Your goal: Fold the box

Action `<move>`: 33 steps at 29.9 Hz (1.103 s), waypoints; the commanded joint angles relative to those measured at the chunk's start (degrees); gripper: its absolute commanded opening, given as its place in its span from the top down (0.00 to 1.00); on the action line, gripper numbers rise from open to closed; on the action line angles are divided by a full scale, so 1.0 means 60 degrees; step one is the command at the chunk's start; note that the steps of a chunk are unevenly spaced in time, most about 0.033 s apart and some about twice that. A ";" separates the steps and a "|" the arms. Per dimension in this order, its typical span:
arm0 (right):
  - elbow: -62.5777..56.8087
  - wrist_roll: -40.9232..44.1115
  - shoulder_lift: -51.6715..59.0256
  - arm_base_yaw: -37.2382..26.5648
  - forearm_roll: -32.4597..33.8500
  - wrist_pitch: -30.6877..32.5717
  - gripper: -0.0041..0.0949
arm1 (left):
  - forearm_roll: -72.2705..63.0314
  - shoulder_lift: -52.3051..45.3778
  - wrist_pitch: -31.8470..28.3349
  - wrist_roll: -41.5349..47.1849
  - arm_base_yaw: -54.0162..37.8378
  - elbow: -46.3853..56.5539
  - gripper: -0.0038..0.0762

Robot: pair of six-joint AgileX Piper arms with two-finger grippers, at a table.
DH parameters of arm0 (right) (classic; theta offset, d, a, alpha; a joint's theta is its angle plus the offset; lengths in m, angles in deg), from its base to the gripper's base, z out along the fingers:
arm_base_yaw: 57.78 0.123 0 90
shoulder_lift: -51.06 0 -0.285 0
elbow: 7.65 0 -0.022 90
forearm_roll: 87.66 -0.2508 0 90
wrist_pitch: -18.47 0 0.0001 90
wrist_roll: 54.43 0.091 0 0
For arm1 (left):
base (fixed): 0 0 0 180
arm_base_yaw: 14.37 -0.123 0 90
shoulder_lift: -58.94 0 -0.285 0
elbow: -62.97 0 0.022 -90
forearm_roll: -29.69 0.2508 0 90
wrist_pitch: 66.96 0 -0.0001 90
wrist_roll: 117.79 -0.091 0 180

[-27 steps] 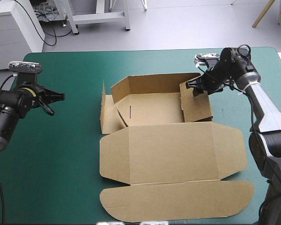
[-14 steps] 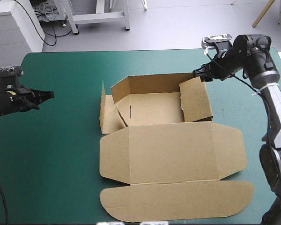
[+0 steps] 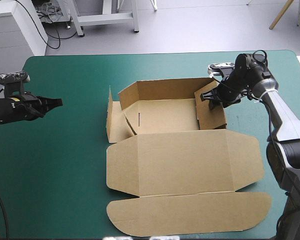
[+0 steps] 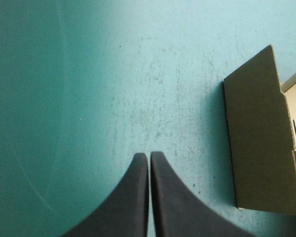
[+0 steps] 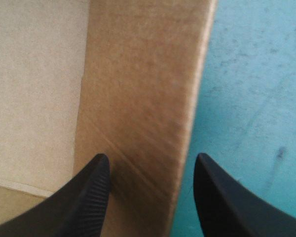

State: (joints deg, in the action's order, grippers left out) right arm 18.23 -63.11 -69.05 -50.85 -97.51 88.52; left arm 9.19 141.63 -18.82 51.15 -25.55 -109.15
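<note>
The brown box (image 3: pixel 180 165) lies in the middle of the table, its back wall raised and its lid flat toward the near edge. Its right side wall (image 3: pixel 212 112) stands tilted. My right gripper (image 3: pixel 208 97) is open at that wall's far end. In the right wrist view the gripper (image 5: pixel 149 165) straddles the wall's edge (image 5: pixel 143 98), with one finger inside the box and one over the cover. My left gripper (image 3: pixel 57 102) is shut and hovers well left of the box, holding nothing. In the left wrist view this gripper (image 4: pixel 149 155) points at the bare cover beside the raised left flap (image 4: pixel 259 148).
A wide strip of teal-green cover (image 3: pixel 65 165) lies between my left gripper and the box. The raised left flap (image 3: pixel 111 117) stands upright at the box's left end. The table's right edge runs close behind my right arm.
My right gripper lifted away toward the far right corner, then came back down onto the right wall. My left gripper stayed in about the same place.
</note>
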 commanded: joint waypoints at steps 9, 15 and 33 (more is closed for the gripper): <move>0.0240 -0.0078 0.0082 -0.0068 -0.0244 -0.0275 0.84 | -0.0390 -0.0218 -0.0427 0.0004 -0.0033 -0.0280 0.96; 0.0240 -0.0179 0.0101 -0.0081 -0.0188 -0.0234 0.97 | -0.0494 -0.0093 -0.0357 0.0004 -0.0033 -0.0263 0.96; 0.0275 -0.1037 0.2045 -0.1985 -0.3085 -0.0193 0.97 | -0.2771 0.0612 -0.0450 -0.0496 0.0030 -0.0263 0.47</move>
State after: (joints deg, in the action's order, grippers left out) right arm 18.23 -68.36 -61.49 -61.34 -110.04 87.86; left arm -0.95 146.24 -18.91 49.77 -25.82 -109.15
